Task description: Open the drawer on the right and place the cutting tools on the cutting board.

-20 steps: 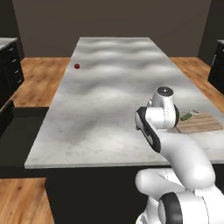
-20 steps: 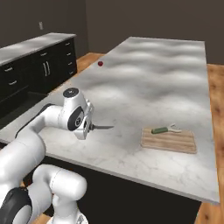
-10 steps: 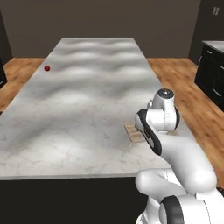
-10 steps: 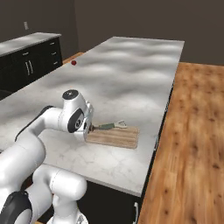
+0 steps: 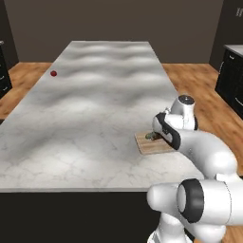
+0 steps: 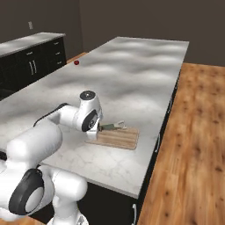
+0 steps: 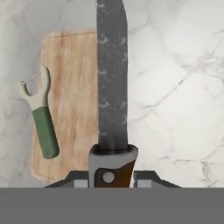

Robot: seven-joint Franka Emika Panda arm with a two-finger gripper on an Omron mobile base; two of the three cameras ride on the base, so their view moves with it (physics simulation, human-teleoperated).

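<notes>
The jaws are clamped on the brown handle of the knife, whose dark blade runs straight out ahead of the gripper in the hand view. Under the blade lies the cutting board, resting on the marble counter close to its right edge, toward the near end. The green-handled tool, a peeler by its forked pale head, already lies flat on the board, on the side away from the knife.

What the coming move turns on is how the blade sits over the board. In the hand view the blade's long axis runs parallel to the board's long side and hangs right along one long edge, so part of the blade's width is over wood and part over bare marble. Its tip reaches past the board's far short end. From the right base view the gripper sits at the board's end nearest the arm, with the peeler just beyond it.

My judgement: the knife needs to shift sideways toward the peeler, and back a little along its own axis, before being lowered and released; otherwise it could tip off the board's edge onto the counter. The drawer is not in these views, and a small red ball lies well apart near the counter's far left edge
</notes>
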